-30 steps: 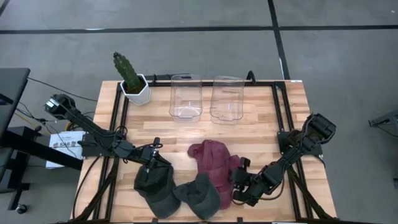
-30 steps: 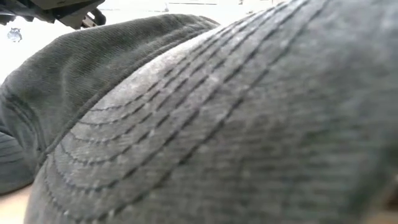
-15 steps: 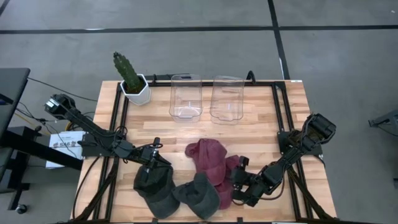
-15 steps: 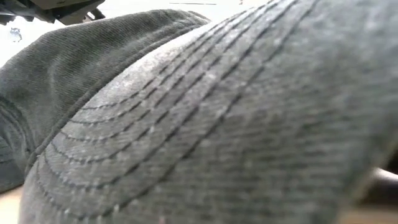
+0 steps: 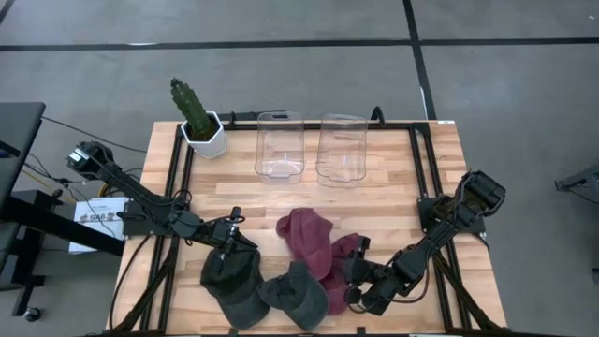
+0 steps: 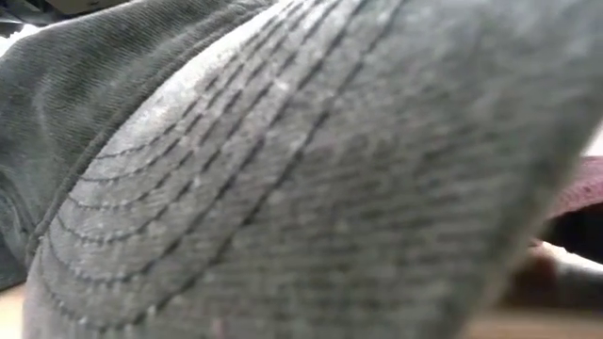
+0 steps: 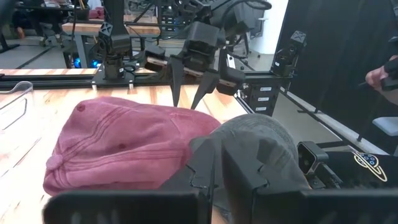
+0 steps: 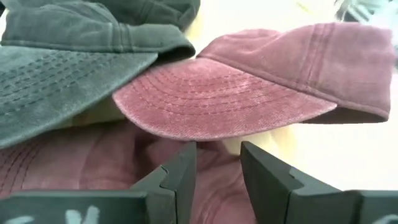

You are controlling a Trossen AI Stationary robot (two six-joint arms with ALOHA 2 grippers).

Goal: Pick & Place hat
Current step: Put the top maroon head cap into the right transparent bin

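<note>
Even, diffuse overhead light with soft shadows on the table [image 5: 393, 197]; low view is blocked by an out-of-focus grey cap [image 6: 283, 188], background blown out white; wrist views blur at near edges.

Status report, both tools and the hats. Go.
Left tool shut above dark grey cotton cap. Right tool closed on maroon cotton cap. Second grey cap overlaps it.

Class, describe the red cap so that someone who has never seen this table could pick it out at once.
Start at the wooden table and move to its near edge, away from the two clear containers. A cluster of caps lies there between the two arms. The red cap is the maroon one farther from the right arm; the dark grey caps lie beside it toward the left arm.
</note>
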